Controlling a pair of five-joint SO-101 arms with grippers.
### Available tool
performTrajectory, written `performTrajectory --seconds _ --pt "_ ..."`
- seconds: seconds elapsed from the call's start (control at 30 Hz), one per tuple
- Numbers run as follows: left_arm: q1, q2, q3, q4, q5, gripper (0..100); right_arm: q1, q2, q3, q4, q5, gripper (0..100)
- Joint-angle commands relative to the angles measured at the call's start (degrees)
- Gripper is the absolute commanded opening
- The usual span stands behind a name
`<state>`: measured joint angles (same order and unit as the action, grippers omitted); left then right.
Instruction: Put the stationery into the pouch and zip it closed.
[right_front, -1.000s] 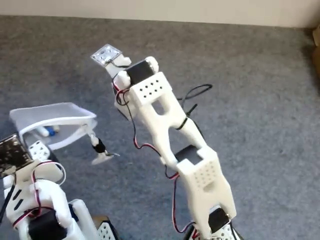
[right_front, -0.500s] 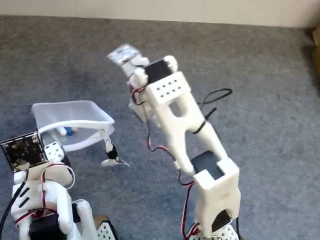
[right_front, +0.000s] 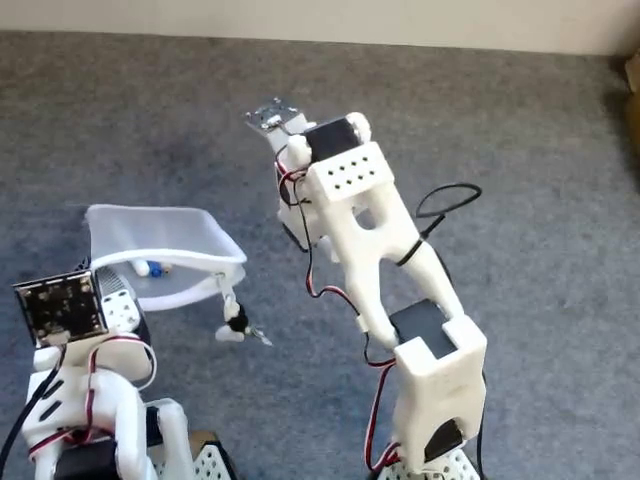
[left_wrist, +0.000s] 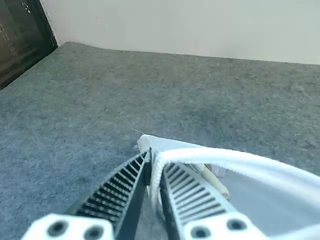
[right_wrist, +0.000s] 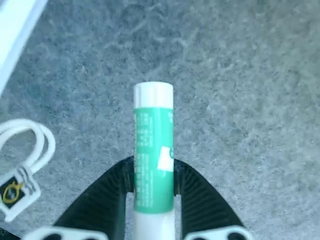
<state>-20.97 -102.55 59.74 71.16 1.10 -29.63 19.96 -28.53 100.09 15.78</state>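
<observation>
From above: open pouch near left arm, grey carpet beneath, 1 blue-tipped pen inside.
Left wrist: left gripper pinched tight on pouch rim.
Right wrist: right gripper clamped around 1 green stick, over carpet.

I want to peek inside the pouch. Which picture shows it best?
The high view: the whole pouch stands open, with small stationery inside. The left wrist view shows its rim pinched by the left gripper. The right wrist view catches just a corner.
</observation>
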Motion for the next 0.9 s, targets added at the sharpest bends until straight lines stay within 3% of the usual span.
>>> performTrajectory --seconds 0.0,0.47,0.63,0.87 --pt "1.01 -0.22 -5.49 1.14 -0.62 1 0.04 -4.26 -0.57 1.01 -0.44 0.5" --pt "3.12 0.22 -10.15 2.46 -2.90 1 0.13 -4.35 4.44 0.75 -0.44 0.5" --pt "7.34 11.65 -15.78 5.10 -2.99 1 0.22 -4.26 4.70 0.75 -0.35 0.5" --pt "7.87 25.27 -24.31 8.88 -2.81 1 0.31 -4.35 4.70 0.84 -0.35 0.5"
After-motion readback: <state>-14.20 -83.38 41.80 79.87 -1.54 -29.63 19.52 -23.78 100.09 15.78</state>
